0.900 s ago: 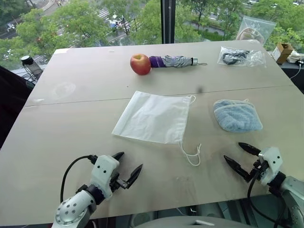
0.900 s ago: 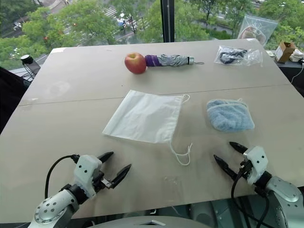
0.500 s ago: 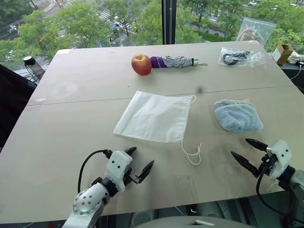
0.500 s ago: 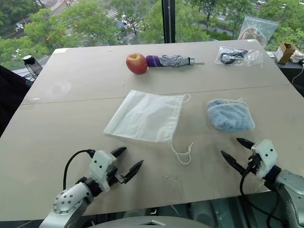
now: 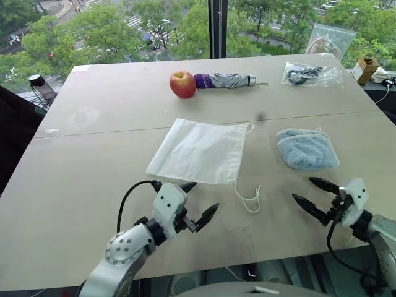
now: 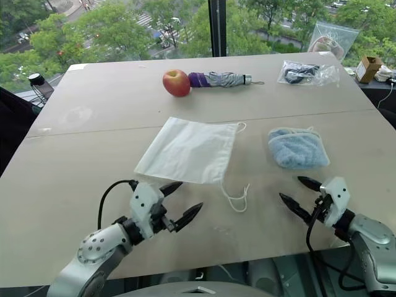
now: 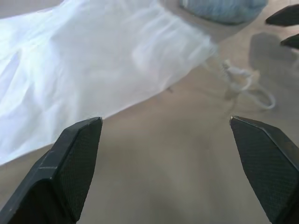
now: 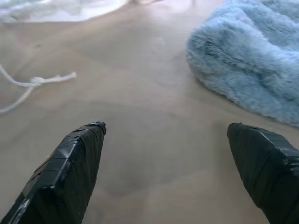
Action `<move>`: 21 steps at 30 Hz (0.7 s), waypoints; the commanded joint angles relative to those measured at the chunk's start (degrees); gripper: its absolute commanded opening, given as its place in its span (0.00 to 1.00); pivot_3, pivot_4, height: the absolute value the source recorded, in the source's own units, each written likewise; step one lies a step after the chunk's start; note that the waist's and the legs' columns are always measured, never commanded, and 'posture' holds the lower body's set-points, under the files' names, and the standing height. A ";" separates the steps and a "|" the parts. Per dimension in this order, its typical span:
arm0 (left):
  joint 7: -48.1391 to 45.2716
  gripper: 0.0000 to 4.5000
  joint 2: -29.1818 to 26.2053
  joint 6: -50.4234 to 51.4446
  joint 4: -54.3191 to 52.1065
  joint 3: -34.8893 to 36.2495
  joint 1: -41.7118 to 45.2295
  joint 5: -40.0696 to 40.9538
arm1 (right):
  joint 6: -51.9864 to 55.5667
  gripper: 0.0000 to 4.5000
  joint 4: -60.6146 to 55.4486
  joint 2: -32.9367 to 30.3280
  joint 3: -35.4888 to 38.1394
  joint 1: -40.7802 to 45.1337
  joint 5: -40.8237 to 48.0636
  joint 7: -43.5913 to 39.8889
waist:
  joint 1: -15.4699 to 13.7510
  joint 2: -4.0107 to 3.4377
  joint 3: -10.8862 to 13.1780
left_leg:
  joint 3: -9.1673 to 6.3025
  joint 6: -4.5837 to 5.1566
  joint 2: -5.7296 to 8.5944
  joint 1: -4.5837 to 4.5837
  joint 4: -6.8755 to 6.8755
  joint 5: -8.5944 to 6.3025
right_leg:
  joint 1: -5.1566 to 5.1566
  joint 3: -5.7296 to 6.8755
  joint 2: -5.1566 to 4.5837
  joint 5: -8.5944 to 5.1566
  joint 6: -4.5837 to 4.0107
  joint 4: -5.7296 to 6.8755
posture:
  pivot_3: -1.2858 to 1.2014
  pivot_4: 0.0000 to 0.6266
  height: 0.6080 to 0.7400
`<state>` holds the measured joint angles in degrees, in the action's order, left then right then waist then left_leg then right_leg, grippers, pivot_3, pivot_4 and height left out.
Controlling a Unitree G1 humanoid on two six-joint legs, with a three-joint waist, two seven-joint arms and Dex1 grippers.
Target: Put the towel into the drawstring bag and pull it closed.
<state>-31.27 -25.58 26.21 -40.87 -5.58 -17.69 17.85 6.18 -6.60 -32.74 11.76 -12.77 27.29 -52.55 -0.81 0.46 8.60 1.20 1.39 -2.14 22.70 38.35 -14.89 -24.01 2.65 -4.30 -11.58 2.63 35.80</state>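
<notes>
A: Where is the drawstring bag (image 5: 199, 151)?

B: Flat on the table (image 5: 93, 179), about the middle of it, lying empty. Its cord loops (image 5: 250, 197) trail off the corner toward five o'clock and lie on the bare wood.

A: And the towel (image 5: 307, 149)?

B: At three o'clock from the bag, apart from it, a rounded light blue bundle resting on the table. Nothing touches it.

A: What is the left gripper (image 5: 199, 203) doing?

B: It hovers at six o'clock from the bag, just short of the bag's near edge, fingers spread wide with nothing between them. In the left wrist view the bag's edge and the cord lie beyond the two black fingertips (image 7: 77, 154).

A: The right gripper (image 5: 309, 195)?

B: At six o'clock from the towel, near it but not touching, pointing toward the bag's cords. Its jaws stand wide too, and hold nothing. The right wrist view shows the towel's fluffy edge just past one finger and the knotted cord past the other.

A: Anything else on the table?

B: Toward twelve o'clock from the bag, an apple (image 5: 182, 83) sits against a folded umbrella (image 5: 228, 80). At two o'clock lies a clear plastic bag (image 5: 312, 74) with something dark inside.
</notes>
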 commanded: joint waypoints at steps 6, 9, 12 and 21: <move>8.34 1.00 12.63 11.93 10.03 -8.18 29.71 1.47 | 6.68 0.99 -13.33 -0.95 2.78 -0.22 9.12 -0.50 | -0.75 0.17 0.06 | -0.06 0.02 0.12 0.02 0.30 0.02 | 0.33 -0.44 0.41 0.01 0.01 0.05 | 0.52 0.24 1.00; 12.58 1.00 14.52 11.34 19.12 -16.32 38.30 -8.63 | 6.26 0.99 -14.51 0.00 2.44 -0.33 8.39 0.89 | -0.77 0.31 0.07 | -0.06 0.02 0.18 0.06 0.34 0.02 | 0.38 -0.80 0.65 0.01 0.02 0.02 | 0.52 0.24 1.00; 18.57 1.00 18.60 10.38 27.55 -18.80 44.28 -14.78 | 5.38 0.99 -14.89 1.33 1.72 0.04 7.08 2.46 | -0.43 0.35 0.10 | -0.02 0.03 0.21 0.07 0.28 0.01 | 0.33 -0.93 0.69 0.00 0.02 -0.01 | 0.52 0.24 1.00; 26.36 1.00 18.67 15.35 27.76 -22.59 43.59 -28.78 | 3.11 0.99 -14.01 2.60 1.91 -0.78 4.74 3.70 | 0.02 0.36 0.14 | -0.04 0.03 0.10 0.02 0.06 0.01 | 0.25 -0.92 0.78 -0.01 0.03 -0.02 | 0.52 0.24 1.00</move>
<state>-5.68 -6.18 40.19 -8.95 -27.28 26.56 -8.01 10.61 -19.43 -30.06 12.06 -13.61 31.63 -48.91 -0.79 0.82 8.73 1.18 1.42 -2.05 22.71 38.41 -14.88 -23.77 1.71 -3.52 -11.59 2.66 35.77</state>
